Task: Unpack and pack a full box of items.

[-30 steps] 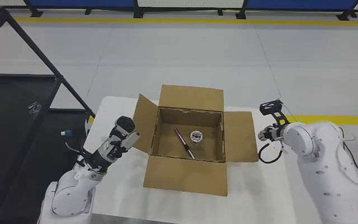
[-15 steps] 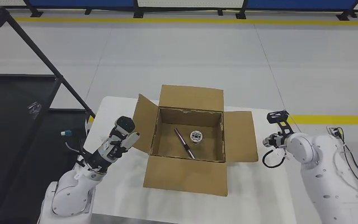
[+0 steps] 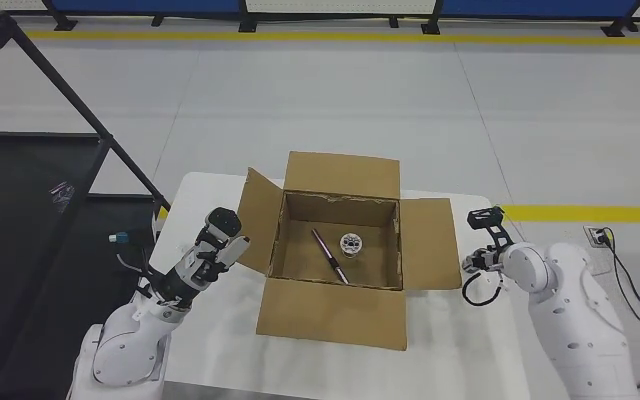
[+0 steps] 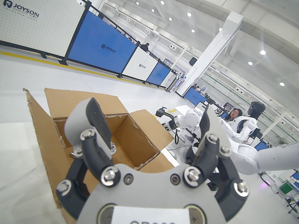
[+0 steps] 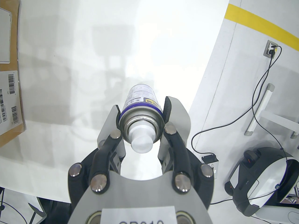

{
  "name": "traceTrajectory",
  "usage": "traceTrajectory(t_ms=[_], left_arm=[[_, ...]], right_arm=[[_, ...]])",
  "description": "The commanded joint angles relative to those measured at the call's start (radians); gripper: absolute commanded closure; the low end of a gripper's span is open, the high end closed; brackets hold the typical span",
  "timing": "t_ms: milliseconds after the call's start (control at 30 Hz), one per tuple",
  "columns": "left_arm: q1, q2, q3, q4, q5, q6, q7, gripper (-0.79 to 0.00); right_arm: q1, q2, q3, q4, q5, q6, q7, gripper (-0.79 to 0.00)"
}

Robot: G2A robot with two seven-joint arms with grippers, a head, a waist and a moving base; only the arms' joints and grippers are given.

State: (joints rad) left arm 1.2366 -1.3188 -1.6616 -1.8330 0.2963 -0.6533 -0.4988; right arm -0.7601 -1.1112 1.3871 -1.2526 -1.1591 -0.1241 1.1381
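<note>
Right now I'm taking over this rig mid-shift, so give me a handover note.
Left end effector: open, empty, left of the box.
Right end effector: shut on a can, upright, above the table right of the box.
Box: open; a pen and a round item lie inside.
Done: can is out.
Left: set the can down, take out pen and round item, then repack everything.

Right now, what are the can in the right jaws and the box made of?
The can: probably metal, glossy; shiny rolled rim around its shoulder, printed label. Its white cap looks plastic. The box: brown corrugated cardboard, matte; ragged fluted edges along the flaps.
</note>
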Motion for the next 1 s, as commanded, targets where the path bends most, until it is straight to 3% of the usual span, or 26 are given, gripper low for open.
traceTrajectory(t_ms=[0, 400, 433, 467, 667, 733, 767, 800, 833, 967], left_arm=[[0.000, 0.000, 0.000, 0.000, 0.000, 0.000, 0.000, -0.785], [0.000, 0.000, 0.000, 0.000, 0.000, 0.000, 0.000, -0.785], [0.000, 0.000, 0.000, 0.000, 0.000, 0.000, 0.000, -0.785], [0.000, 0.000, 0.000, 0.000, 0.000, 0.000, 0.000, -0.785], [0.000, 0.000, 0.000, 0.000, 0.000, 0.000, 0.000, -0.785], [0.000, 0.000, 0.000, 0.000, 0.000, 0.000, 0.000, -0.785], [0.000, 0.000, 0.000, 0.000, 0.000, 0.000, 0.000, -0.785], [0.000, 0.000, 0.000, 0.000, 0.000, 0.000, 0.000, -0.785], [0.000, 0.000, 0.000, 0.000, 0.000, 0.000, 0.000, -0.785], [0.000, 0.000, 0.000, 0.000, 0.000, 0.000, 0.000, -0.785]], right_arm=[[0.003, -0.001, -0.005, 0.009, 0.003, 0.000, -0.002, -0.296], [0.007, 0.002, -0.011, 0.035, 0.019, 0.004, -0.007, -0.385], [0.006, 0.003, -0.009, 0.034, 0.020, 0.005, -0.007, -0.409], [0.004, 0.004, -0.007, 0.028, 0.022, 0.008, -0.007, -0.489], [-0.002, 0.010, 0.014, -0.012, 0.014, 0.021, -0.016, -0.613], [-0.011, 0.016, 0.044, -0.079, 0.010, 0.044, -0.047, -0.622], [-0.017, 0.019, 0.061, -0.120, -0.001, 0.057, -0.063, -0.659], [-0.026, 0.022, 0.076, -0.171, -0.008, 0.070, -0.078, -0.763], [-0.036, 0.024, 0.090, -0.229, -0.017, 0.083, -0.093, -0.785], [-0.093, 0.021, 0.098, -0.490, 0.050, 0.106, -0.154, -0.785]])
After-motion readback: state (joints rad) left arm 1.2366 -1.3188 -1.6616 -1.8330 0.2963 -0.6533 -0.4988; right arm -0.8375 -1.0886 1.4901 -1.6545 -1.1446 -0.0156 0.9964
